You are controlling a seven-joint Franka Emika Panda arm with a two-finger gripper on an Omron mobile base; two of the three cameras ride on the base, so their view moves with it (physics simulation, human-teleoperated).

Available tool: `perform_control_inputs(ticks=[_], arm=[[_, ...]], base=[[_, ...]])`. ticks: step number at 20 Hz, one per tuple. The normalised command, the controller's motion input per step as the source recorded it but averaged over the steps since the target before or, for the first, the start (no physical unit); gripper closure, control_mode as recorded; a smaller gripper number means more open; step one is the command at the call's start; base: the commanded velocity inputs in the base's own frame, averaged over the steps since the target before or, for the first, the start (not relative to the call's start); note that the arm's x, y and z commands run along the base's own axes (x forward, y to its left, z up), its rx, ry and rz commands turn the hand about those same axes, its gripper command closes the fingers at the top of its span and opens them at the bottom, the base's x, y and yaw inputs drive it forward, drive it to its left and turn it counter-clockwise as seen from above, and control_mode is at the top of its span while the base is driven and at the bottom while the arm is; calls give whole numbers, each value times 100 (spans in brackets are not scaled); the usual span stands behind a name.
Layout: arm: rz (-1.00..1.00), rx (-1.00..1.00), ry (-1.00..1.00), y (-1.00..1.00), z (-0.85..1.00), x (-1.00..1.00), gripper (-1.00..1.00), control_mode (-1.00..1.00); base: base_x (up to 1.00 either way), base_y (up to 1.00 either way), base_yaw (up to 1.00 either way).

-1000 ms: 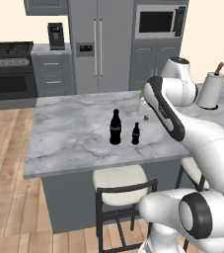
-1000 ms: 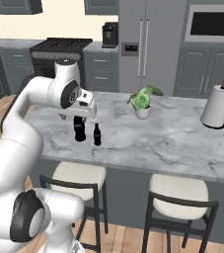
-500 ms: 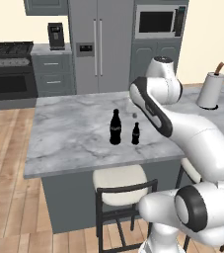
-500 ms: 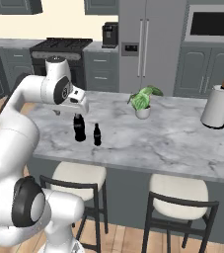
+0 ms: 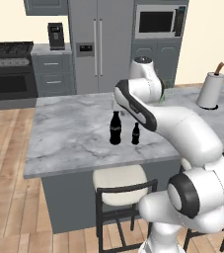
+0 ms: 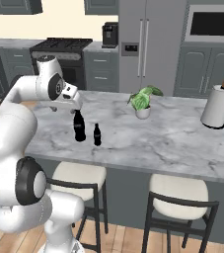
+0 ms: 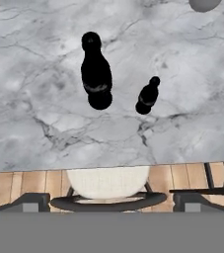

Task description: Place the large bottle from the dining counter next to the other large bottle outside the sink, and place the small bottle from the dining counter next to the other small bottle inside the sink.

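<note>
Hovering above the dining counter, the gripper sits at centre-left of the right base view with its jaws spread wide and nothing between them. The large bottle stands directly beneath and just in front of it; in the hand view the large bottle appears left of centre in the upper half, so the move ahead likely calls for a descent onto its neck. Its long axis is upright, base on the marbled top. The small bottle stands just beside it, to the right in the hand view, near but not touching. Both bottles are glossy black with narrow necks and a rounded body, and the large one carries a faint label band at its waist. In the left base view the large bottle and small bottle stand at frame centre, near the counter's front edge above a cream-seated stool.
</note>
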Motion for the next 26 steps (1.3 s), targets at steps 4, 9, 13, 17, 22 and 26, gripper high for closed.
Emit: perform_control_inputs(ticks=[4, 9, 13, 17, 22, 26], arm=[[5, -1, 1, -4, -5, 42, -100, -100], [0, 0, 9, 0, -16, 43, -100, -100], [0, 0, 5, 3, -22, 46, -100, -100], [0, 0, 5, 4, -21, 45, -100, -100], [0, -1, 4, 11, -8, 26, -100, -100], [0, 0, 3, 12, -5, 14, -100, -100]], base=[[0, 0, 0], [0, 0, 0], [0, 0, 0], [0, 0, 0], [0, 0, 0], [0, 0, 0]])
